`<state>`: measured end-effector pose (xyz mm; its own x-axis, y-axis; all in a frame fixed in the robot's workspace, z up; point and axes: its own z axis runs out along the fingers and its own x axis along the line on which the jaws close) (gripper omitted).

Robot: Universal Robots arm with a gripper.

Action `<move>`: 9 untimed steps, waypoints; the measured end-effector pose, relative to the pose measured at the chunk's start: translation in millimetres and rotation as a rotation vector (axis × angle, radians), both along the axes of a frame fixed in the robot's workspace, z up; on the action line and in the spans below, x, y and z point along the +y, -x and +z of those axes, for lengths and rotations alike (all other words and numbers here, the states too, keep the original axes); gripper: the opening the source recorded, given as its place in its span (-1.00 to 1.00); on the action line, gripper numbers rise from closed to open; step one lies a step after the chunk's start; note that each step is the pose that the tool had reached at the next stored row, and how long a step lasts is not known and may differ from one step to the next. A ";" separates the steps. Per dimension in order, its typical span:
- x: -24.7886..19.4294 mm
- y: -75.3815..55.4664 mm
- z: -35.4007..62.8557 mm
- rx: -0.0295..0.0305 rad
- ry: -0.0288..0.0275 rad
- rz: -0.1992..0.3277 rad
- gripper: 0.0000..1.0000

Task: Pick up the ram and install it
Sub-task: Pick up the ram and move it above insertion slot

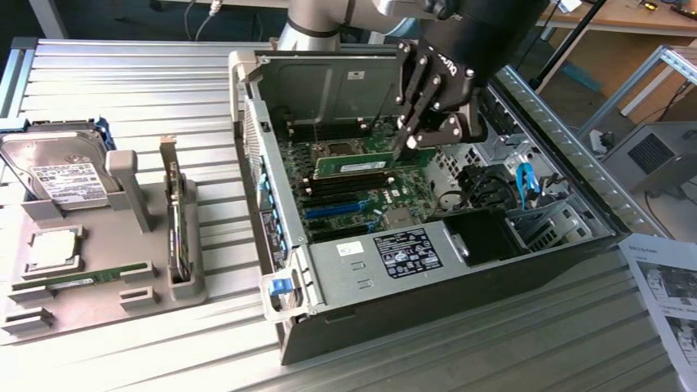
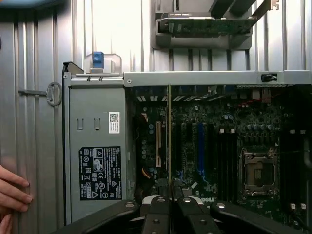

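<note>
Exterior view: an open computer case (image 1: 436, 322) lies on a ribbed metal table (image 1: 163, 90), and the gripper (image 1: 412, 143) reaches down into it, closed on the ram (image 1: 354, 166). The ram is a thin green stick held level over the black memory slots (image 1: 348, 186) of the motherboard (image 1: 381, 202); whether it touches a slot cannot be told. Inside the case, near its front wall, sits a silver box with a black label (image 1: 403, 249). To the exterior view's left, well apart from the case, a grey tray (image 1: 120, 245) holds a hard drive (image 1: 55, 167), a square silver processor chip (image 1: 51, 249), a second green stick (image 1: 87, 279) standing on edge in its holders, and a card (image 1: 175, 216) standing on edge. A printed sheet (image 1: 664, 286) lies at the exterior view's right. In the wrist view the ram (image 2: 169, 136) appears edge-on as a thin line clamped between the fingers of the gripper (image 2: 169, 197), above the motherboard (image 2: 214, 146), with the processor socket (image 2: 256, 170) nearby. A person's hand (image 2: 12, 192) rests on the table beside the case (image 2: 195, 78).
</note>
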<state>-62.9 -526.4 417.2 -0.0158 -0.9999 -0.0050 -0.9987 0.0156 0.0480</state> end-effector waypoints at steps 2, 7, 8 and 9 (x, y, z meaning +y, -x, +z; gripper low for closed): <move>0.0 -6.3 0.0 0.0002 0.0000 0.000 -0.76; 0.0 -21.5 0.0 0.0004 0.0000 0.000 -0.76; 0.0 -23.2 0.0 0.0005 0.0000 0.000 -0.76; 0.0 -24.9 0.0 0.0005 0.0001 0.000 -0.76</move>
